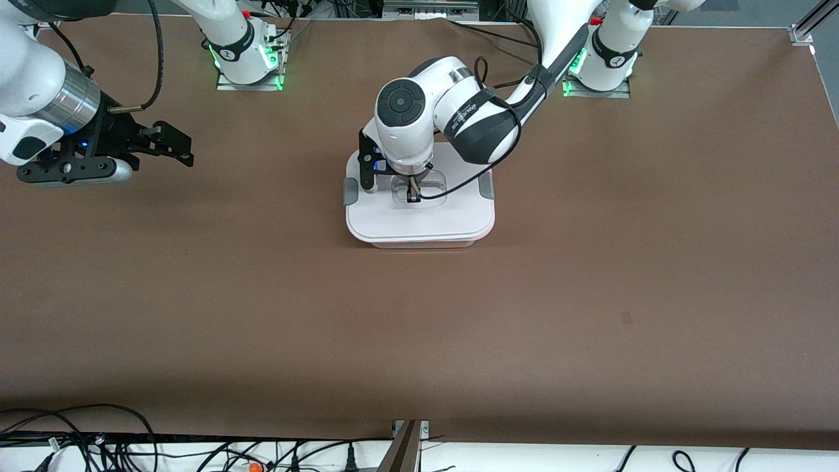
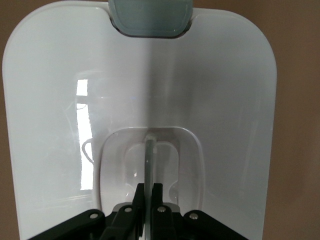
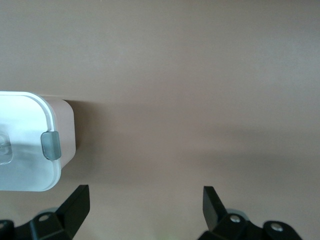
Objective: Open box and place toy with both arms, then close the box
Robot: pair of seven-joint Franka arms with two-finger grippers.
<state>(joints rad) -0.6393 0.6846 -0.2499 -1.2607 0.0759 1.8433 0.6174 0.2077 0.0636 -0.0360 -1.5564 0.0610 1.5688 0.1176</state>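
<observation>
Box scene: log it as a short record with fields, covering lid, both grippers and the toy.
box: mid-table, upright
lid: on the box, grey side clips in place
left gripper: shut on the clear handle at the lid's centre
right gripper: open, holding nothing, over bare table beside the box, waiting
toy: not visible in any view

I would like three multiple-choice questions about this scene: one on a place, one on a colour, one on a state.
1. What is the left gripper over?
A. bare table
B. the box lid's handle
C. a side clip

2. What colour are the lid's side clips?
A. grey
B. red
C. yellow

3. How is the right gripper?
A. shut on the lid
B. shut, empty
C. open, empty

Answers: 1 B, its fingers are closed on the clear handle at the middle of the box. 2 A, both clips look grey. 3 C, its fingers stand wide apart over the table.
</observation>
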